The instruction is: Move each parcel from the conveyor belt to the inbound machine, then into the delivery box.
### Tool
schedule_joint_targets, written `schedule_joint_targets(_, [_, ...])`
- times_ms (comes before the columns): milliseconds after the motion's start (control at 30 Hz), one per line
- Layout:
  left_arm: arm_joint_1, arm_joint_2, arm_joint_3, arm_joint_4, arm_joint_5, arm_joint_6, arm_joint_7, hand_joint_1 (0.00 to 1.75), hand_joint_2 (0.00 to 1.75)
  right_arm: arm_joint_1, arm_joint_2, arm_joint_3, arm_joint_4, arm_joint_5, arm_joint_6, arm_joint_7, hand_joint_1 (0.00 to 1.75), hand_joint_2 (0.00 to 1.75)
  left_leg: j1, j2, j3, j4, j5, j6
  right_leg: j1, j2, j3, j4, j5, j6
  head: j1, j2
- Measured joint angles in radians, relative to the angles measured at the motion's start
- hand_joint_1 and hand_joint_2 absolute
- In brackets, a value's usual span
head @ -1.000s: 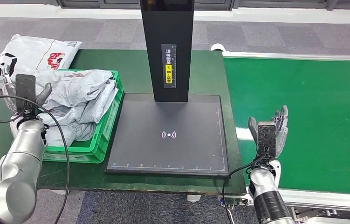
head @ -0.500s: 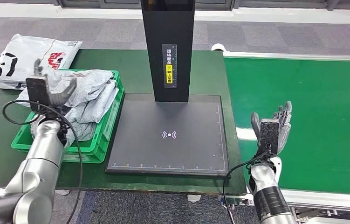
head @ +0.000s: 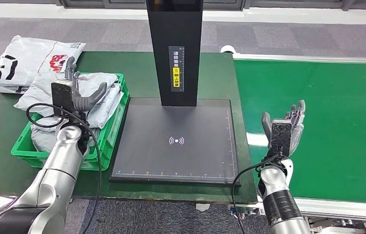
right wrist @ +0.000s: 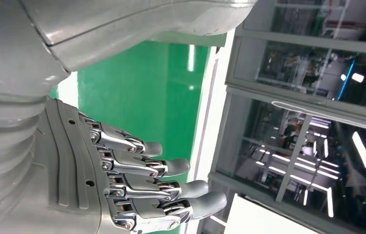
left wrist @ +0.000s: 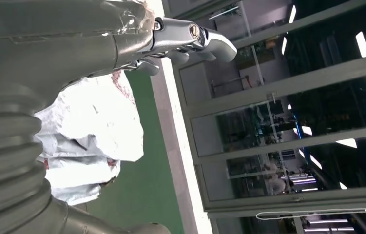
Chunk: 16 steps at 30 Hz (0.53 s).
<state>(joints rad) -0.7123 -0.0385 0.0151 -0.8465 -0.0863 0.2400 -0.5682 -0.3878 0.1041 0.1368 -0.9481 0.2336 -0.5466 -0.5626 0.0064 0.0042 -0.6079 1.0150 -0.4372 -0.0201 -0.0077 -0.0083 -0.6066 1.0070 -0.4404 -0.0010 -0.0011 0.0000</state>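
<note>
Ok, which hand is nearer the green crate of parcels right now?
Left. The left hand is raised over the green crate, above the grey parcels in it. The right hand is across the black scanner plate, at the conveyor belt edge.

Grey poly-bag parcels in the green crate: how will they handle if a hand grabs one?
Probably floppy: the grey parcels lie crumpled and draped over the green crate rim. Likely light for their size, being thin film bags. The glossy, wrinkled film may slip or bunch in the fingers.
</note>
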Motion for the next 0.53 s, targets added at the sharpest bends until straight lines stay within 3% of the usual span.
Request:
schedule_joint_targets(67, [0.0,-0.017,-0.025,0.0,-0.005,-0.025,-0.014,0.0,1.75,-0.009,0.007,0.01,0.004,0.006,-0.001,-0.006,0.0,1.75,0.0,0.0,0.0,0.0,0.0,0.0,0.0,0.0,0.0,0.0,0.0,0.0,0.0,0.0])
schedule_joint_targets(200, [0.007,-0.092,-0.11,0.007,-0.067,0.028,-0.081,0.0,1.75,-0.048,0.045,0.044,0.018,0.013,-0.018,-0.028,0.0,0.0,0.0,-0.003,-0.001,0.0,0.0,0.0,-0.001,-0.004,0.001,0.0,0.0,0.0,0.0,0.0])
schedule_joint_targets(233, [0.014,-0.115,-0.138,0.011,-0.088,0.06,-0.099,0.0,1.75,-0.058,0.058,0.055,0.024,0.009,-0.022,-0.04,0.0,0.0,0.0,-0.003,-0.001,0.0,0.0,0.0,-0.002,-0.004,0.001,0.0,0.0,0.0,0.0,0.0])
schedule_joint_targets(367, [0.048,-0.187,-0.242,0.026,-0.132,0.195,-0.131,0.0,1.75,-0.077,0.104,0.098,0.041,-0.014,-0.047,-0.08,0.0,1.75,-0.001,-0.003,-0.001,0.0,-0.001,0.001,-0.002,-0.003,0.0,0.0,0.0,0.0,0.0,0.0])
schedule_joint_targets(533, [0.062,-0.233,-0.301,0.073,-0.064,0.263,-0.132,0.0,1.75,-0.089,0.136,0.135,0.073,-0.051,-0.045,-0.092,0.0,1.75,-0.001,-0.002,-0.001,0.0,-0.001,0.001,-0.001,-0.003,0.0,0.0,0.0,0.001,0.0,0.0])
